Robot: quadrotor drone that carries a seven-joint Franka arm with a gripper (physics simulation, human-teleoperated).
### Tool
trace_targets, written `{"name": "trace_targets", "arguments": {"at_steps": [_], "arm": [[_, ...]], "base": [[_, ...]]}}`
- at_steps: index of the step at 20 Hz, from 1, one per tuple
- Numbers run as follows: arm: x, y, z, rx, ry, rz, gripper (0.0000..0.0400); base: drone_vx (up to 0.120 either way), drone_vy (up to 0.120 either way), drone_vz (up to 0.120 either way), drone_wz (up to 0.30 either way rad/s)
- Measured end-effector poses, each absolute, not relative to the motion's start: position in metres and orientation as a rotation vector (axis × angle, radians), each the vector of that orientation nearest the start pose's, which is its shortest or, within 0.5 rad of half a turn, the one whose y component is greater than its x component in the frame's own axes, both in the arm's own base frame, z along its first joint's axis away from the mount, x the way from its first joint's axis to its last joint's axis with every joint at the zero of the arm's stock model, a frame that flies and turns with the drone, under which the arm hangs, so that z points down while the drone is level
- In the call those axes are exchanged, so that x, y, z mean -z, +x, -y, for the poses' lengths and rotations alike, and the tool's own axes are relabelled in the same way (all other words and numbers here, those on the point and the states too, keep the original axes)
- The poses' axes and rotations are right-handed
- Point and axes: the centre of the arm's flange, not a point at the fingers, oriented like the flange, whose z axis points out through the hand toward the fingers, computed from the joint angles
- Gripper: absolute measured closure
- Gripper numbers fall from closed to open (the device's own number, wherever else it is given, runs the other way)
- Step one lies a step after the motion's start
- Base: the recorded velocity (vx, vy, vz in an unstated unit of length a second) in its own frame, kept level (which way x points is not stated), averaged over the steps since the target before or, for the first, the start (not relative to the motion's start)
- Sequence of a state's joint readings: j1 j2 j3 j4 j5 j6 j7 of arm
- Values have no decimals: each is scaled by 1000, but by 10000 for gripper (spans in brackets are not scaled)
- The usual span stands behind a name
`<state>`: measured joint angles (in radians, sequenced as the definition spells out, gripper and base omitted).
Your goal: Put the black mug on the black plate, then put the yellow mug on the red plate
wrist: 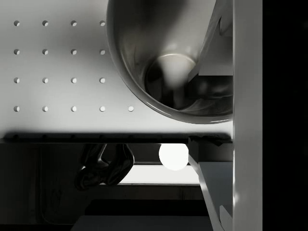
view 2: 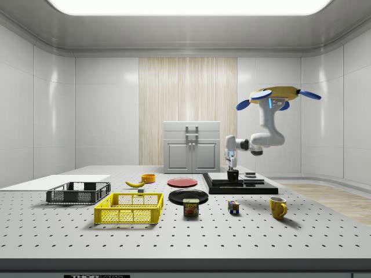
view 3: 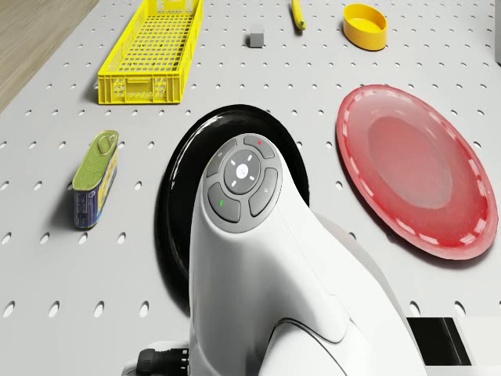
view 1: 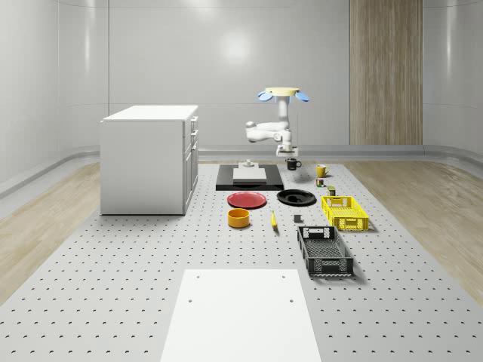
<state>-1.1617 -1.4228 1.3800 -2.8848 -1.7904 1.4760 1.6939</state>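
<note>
Gripper [view 1: 290, 154] is down at the black mug [view 1: 293, 164]. Whole-scene view: the drone [view 1: 282, 93] hovers over the far end of the table, arm hanging, the mug just under the fingers. I can't tell there if it's lifted.

Side view: gripper [view 2: 232, 168] sits right on top of the black mug [view 2: 233, 175], mug low beside the dark platform [view 2: 243, 186]. Yellow mug [view 2: 277, 207] stands alone, well apart, toward the side view's right.

Drone view: black plate [view 3: 176, 204] and red plate [view 3: 415, 168] both bare, arm housing covering part of the black one.

Wrist view: one finger [wrist: 216, 45] reaches into the black mug [wrist: 139, 57], the other [wrist: 216, 192] outside the wall. I judge it clamped on the rim.

Progress: neither mug is placed. This is the first pick; both placements remain.

Surface is a pale perforated table [view 1: 113, 286] with crates, a can and a cabinet on it. The room has grey panel walls and a wood strip.
</note>
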Motion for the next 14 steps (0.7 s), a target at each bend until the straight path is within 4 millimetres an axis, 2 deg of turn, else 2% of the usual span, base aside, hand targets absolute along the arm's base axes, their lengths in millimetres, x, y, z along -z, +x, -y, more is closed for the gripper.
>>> {"name": "trace_targets", "arguments": {"at_steps": [14], "arm": [[-484,304,6,-785,1,2,290]], "base": [[120,0,0,0]]}}
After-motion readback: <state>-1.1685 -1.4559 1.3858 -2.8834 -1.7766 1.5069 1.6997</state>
